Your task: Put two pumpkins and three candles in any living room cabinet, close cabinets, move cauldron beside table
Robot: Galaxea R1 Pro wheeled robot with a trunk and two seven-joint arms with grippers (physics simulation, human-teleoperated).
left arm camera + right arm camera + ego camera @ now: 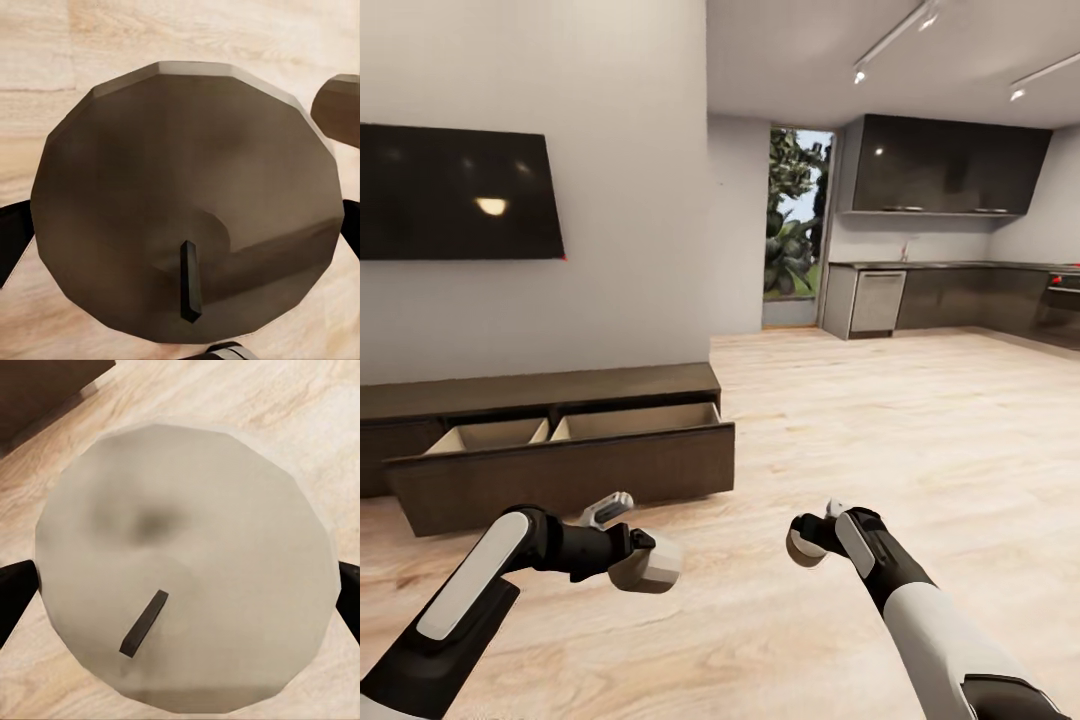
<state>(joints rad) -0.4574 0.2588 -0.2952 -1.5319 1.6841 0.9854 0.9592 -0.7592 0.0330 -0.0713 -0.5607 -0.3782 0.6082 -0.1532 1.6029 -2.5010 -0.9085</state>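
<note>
My left gripper is shut on a grey-brown, stubby candle, low over the wood floor. Its round top and dark wick show in the left wrist view, with a dark finger at each side. My right gripper is shut on a second candle, whose beige top shows close up. The long dark-brown cabinet stands ahead on the left with one wide drawer pulled out. Its beige compartments look empty. The pumpkins, cauldron and table are out of view.
A black TV hangs on the wall above the cabinet. Bare wood floor stretches to the right toward a dark grey kitchen and a glass door. The open drawer front juts toward me.
</note>
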